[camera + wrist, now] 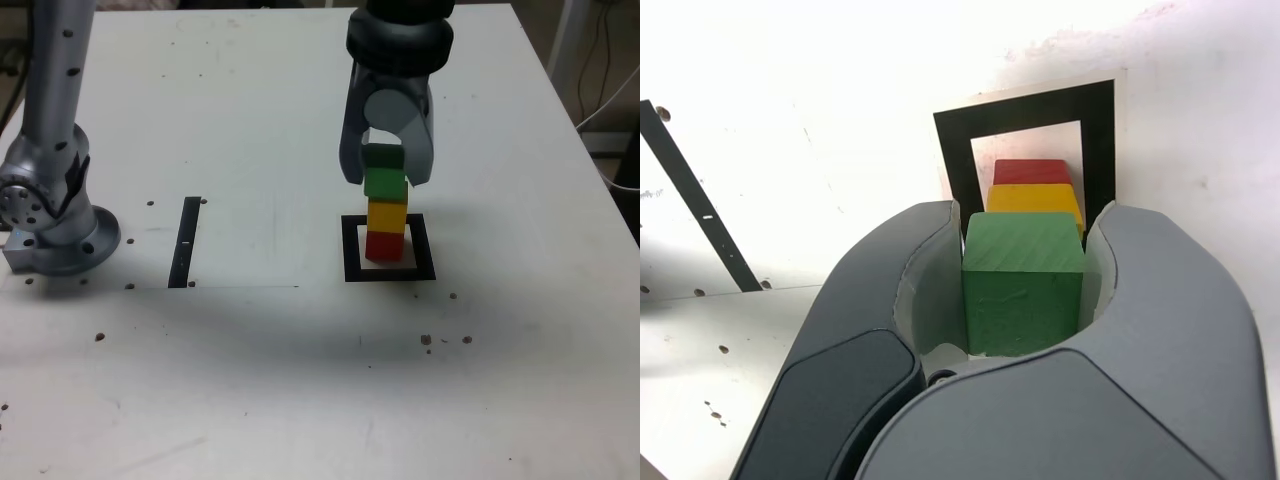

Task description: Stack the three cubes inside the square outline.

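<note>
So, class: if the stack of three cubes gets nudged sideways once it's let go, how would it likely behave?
The stack would probably tip rather than slide: it is tall on a single-cube base. The green cube looks slightly offset on the yellow cube, so it may fall first. The cubes look rigid and matte, not slippery; the hand brackets green.

A white table (300, 380) carries everything, its surface scuffed and dotted with small dark specks and holes. Directly on it lies the square outline (389, 274), a thick black frame with a white centre, towards the exterior view's right. The red cube (384, 244) sits on the table inside that frame. A thin straight black strip (185, 241) lies well apart at the exterior view's left, near the arm's grey round base (60, 240).
</note>
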Robot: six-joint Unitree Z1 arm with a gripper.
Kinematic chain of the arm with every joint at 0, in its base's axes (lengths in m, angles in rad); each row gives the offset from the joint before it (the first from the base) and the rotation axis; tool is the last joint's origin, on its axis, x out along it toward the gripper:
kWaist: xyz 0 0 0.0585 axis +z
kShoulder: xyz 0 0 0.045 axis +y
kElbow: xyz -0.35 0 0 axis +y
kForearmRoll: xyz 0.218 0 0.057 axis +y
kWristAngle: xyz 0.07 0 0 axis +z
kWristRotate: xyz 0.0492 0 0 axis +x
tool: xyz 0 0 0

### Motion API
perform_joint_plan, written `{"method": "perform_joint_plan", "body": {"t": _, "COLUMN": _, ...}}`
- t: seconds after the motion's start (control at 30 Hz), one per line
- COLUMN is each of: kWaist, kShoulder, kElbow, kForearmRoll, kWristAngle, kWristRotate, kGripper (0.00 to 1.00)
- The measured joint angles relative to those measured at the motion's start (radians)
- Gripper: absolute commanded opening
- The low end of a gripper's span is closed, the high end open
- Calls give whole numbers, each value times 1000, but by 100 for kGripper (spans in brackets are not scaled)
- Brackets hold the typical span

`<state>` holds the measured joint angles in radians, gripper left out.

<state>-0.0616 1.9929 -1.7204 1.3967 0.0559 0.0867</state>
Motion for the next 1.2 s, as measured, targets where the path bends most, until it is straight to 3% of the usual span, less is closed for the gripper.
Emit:
{"method": "perform_joint_plan", "body": {"t": 0.2, "kWaist": -18, "kShoulder": -5, "kElbow": 12, "kForearmRoll": -23, "kWristAngle": -15, "kWristRotate": 0, "kGripper": 27}}
{"method": "perform_joint_plan", "body": {"t": 0.3, "kWaist": -19, "kShoulder": -5, "kElbow": 12, "kForearmRoll": -23, "kWristAngle": -14, "kWristRotate": 0, "kGripper": 32}}
{"method": "perform_joint_plan", "body": {"t": 0.37, "kWaist": -19, "kShoulder": -5, "kElbow": 13, "kForearmRoll": -23, "kWristAngle": -13, "kWristRotate": 0, "kGripper": 45}}
{"method": "perform_joint_plan", "body": {"t": 0.53, "kWaist": -19, "kShoulder": -8, "kElbow": 22, "kForearmRoll": -27, "kWristAngle": -3, "kWristRotate": 0, "kGripper": 92}}
{"method": "perform_joint_plan", "body": {"t": 0.6, "kWaist": -19, "kShoulder": -9, "kElbow": 32, "kForearmRoll": -33, "kWristAngle": 13, "kWristRotate": -1, "kGripper": 98}}
{"method": "perform_joint_plan", "body": {"t": 0.77, "kWaist": -18, "kShoulder": -16, "kElbow": 50, "kForearmRoll": -35, "kWristAngle": 48, "kWristRotate": -22, "kGripper": 99}}
{"method": "perform_joint_plan", "body": {"t": 1.0, "kWaist": -18, "kShoulder": -51, "kElbow": 64, "kForearmRoll": -44, "kWristAngle": 49, "kWristRotate": -28, "kGripper": 99}}
{"method": "perform_joint_plan", "body": {"t": 1.2, "kWaist": -19, "kShoulder": -97, "kElbow": 79, "kForearmRoll": -44, "kWristAngle": 25, "kWristRotate": -28, "kGripper": 99}}
